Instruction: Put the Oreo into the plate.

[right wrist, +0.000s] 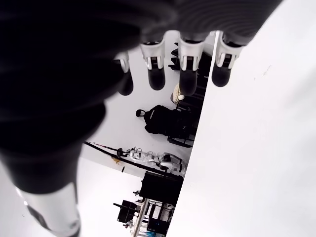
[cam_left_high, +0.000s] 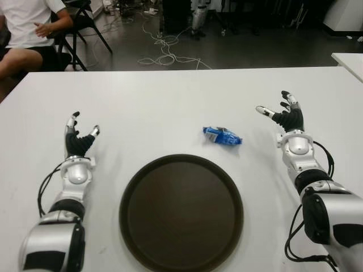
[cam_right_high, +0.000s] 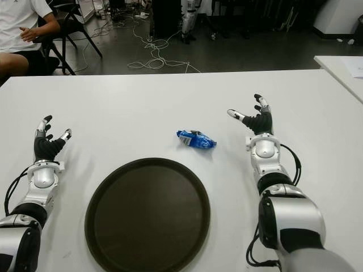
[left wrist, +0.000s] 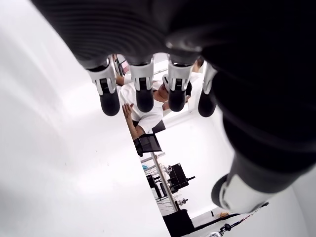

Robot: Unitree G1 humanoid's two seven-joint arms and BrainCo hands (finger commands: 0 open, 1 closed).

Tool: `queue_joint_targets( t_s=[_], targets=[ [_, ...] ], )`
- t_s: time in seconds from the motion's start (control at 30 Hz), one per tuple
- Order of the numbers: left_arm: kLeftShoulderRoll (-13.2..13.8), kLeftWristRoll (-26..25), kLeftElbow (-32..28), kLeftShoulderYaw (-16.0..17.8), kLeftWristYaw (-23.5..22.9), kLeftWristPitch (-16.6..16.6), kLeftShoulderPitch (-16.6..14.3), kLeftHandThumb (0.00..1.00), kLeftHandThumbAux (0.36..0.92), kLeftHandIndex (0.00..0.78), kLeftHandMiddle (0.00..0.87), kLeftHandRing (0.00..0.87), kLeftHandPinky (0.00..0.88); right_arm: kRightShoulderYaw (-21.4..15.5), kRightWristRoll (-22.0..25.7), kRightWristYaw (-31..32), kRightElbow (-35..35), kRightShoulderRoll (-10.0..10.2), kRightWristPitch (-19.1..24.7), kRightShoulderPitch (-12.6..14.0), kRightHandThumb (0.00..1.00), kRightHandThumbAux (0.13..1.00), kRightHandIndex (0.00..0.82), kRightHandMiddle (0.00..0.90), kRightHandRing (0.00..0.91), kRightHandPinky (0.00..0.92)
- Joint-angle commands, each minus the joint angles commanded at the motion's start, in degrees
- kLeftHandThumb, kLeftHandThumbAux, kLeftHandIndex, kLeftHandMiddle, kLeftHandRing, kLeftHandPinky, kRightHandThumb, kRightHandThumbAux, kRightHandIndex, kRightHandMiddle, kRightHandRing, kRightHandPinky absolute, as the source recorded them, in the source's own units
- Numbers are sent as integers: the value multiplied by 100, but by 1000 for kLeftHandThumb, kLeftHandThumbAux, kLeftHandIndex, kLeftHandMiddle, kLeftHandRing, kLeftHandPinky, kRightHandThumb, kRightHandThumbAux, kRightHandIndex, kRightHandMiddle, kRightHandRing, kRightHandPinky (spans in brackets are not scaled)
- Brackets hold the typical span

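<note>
You are looking down on a white table [cam_left_high: 170,102] in a workshop, with cables on the dark floor beyond its far edge and a person [cam_left_high: 25,28] seated off its far left corner.

The Oreo [cam_left_high: 222,136], a small blue wrapped packet, lies on bare table just beyond the far rim of the plate [cam_left_high: 181,212], slightly toward the right edge. Packet and plate are close but not touching. The packet's long axis runs roughly parallel to the near edge, tilted a little so its right end sits nearer you.

Your right hand [cam_left_high: 288,116] is the closer one. It shows right of the packet, fingers spread and holding nothing, thumb pointing toward the packet. To reach it you would move inward, toward the table's middle, probably closing across the packet's short width.

Your left hand [cam_left_high: 78,139] shows left of the plate, well apart from the packet, fingers open and empty too.

The wrapper looks crinkled and glossy, thin and light, so it may slide under a push.
</note>
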Motion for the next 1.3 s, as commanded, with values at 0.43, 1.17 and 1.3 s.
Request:
queue_joint_targets(
  t_s=[0.43, 1.17, 1.3],
  targets=[
    [-4, -126, -50, 88, -177, -28, 21, 0, 751, 42, 55, 35, 17, 24, -7, -45, -2, 7, 85, -13, 0, 751, 154, 100, 83, 52],
    [151, -14, -448, 12, -79, -94, 355, 0, 752, 46, 67, 44, 26, 55, 10, -37, -173, 25, -100, 119, 0, 777, 147, 106, 81, 57],
    [159, -1, -505, 13, -83, -83, 404, 0, 740, 45, 63, 39, 15, 55, 24, -28, -197, 25, -99, 139, 0, 759, 166, 111, 83, 53]
  ],
)
